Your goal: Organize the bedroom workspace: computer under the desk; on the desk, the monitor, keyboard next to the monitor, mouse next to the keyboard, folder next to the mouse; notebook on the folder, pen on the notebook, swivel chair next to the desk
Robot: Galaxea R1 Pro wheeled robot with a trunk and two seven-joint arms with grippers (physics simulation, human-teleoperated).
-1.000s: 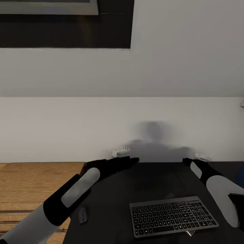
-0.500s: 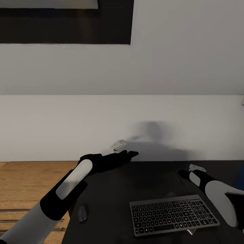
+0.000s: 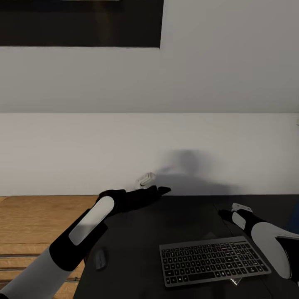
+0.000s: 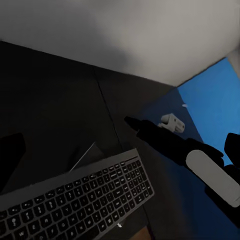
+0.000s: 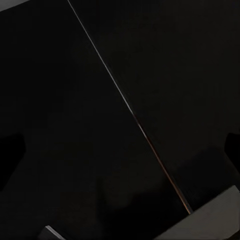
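Note:
On the glossy black desk (image 3: pixel 182 220) lies the silver-framed keyboard (image 3: pixel 214 261), also seen in the left wrist view as the keyboard (image 4: pixel 75 200). The small dark mouse (image 3: pixel 99 259) rests near the desk's left edge. A thin dark sheet with pale edges (image 4: pixel 85 155), seemingly the notebook, pokes out from under the keyboard. My left gripper (image 3: pixel 145 180) hovers over the desk's back left, open and empty, with its fingers (image 4: pixel 11 157) wide apart. My right gripper (image 3: pixel 240 206) hangs open just above the desk, behind the keyboard's right end, its fingers (image 5: pixel 10 157) spread.
A pale wall (image 3: pixel 166 153) rises right behind the desk, with a dark-framed window (image 3: pixel 79 25) above. A wooden cabinet stands left of the desk. A blue surface (image 4: pixel 215 100) shows beyond the right arm (image 4: pixel 200 162).
The left arm has lifted and drawn slightly back to the left. The right gripper has dropped closer to the desk. The head view has tilted slightly downward.

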